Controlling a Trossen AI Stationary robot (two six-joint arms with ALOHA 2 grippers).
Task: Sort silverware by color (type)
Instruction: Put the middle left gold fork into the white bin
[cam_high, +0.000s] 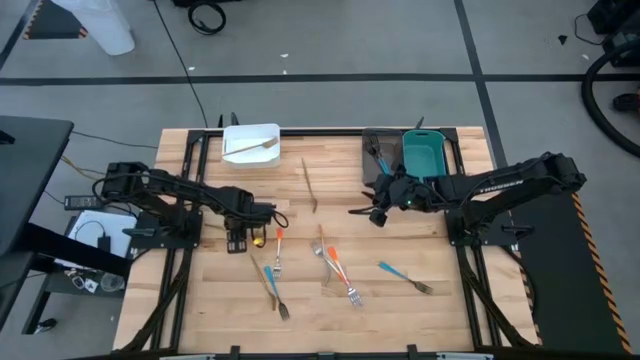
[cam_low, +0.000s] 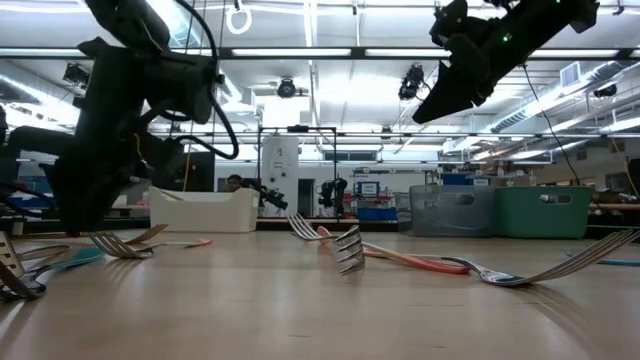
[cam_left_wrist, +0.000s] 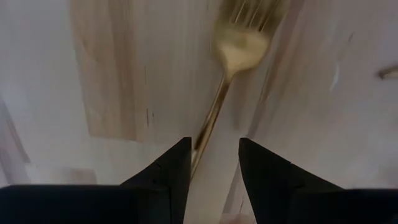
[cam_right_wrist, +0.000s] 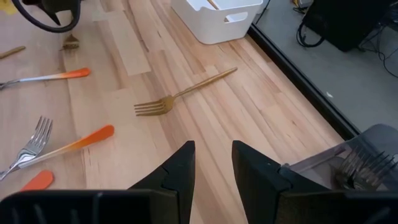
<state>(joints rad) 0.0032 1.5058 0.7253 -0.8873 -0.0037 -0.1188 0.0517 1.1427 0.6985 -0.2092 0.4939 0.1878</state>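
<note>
Silverware lies scattered on the wooden table (cam_high: 200, 300): orange-handled forks (cam_high: 335, 265), blue-handled forks (cam_high: 405, 275) and thin gold forks (cam_high: 310, 185). My left gripper (cam_left_wrist: 214, 162) points down at the table's left middle (cam_high: 240, 240). It is open, with one finger on each side of the handle of a gold fork (cam_left_wrist: 239, 43) that lies flat; I cannot tell whether it touches the handle. My right gripper (cam_right_wrist: 214, 168) hangs open and empty above the table's right middle (cam_high: 375, 212), over bare wood near another gold fork (cam_right_wrist: 180, 93).
A white bin (cam_high: 250, 143) holding a gold fork stands at the far left middle. A grey bin (cam_high: 378, 155) with blue-handled forks and a teal bin (cam_high: 425, 155) stand at the far right. Most forks lie in the table's near middle.
</note>
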